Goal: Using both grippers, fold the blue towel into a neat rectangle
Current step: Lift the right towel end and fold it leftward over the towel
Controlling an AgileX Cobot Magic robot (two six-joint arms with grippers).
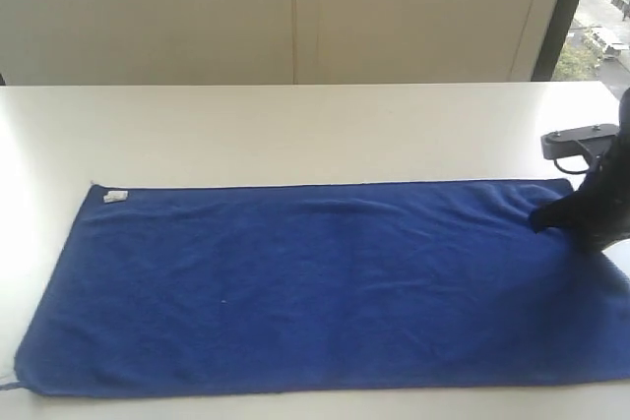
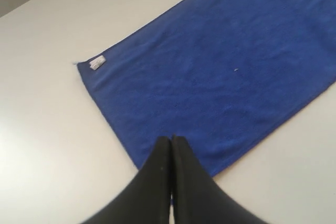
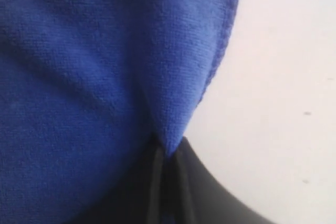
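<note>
A blue towel (image 1: pixel 315 282) lies flat on a white desk (image 1: pixel 295 130). The right tool (image 3: pixel 167 155) pinches the towel's edge; the left tool (image 2: pixel 171 140), closed and empty, hangs near the towel's tagged end.

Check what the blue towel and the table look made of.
blue towel: soft plush cloth, likely microfibre; fine matte nap, stitched hem along the edge.
table: smooth off-white top, probably laminate or painted board; slight sheen, no grain visible.

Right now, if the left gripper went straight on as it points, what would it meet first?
The blue towel: the left gripper, tips together, points at its nearest edge. Height above the cloth is unclear; nothing else intervenes.
</note>
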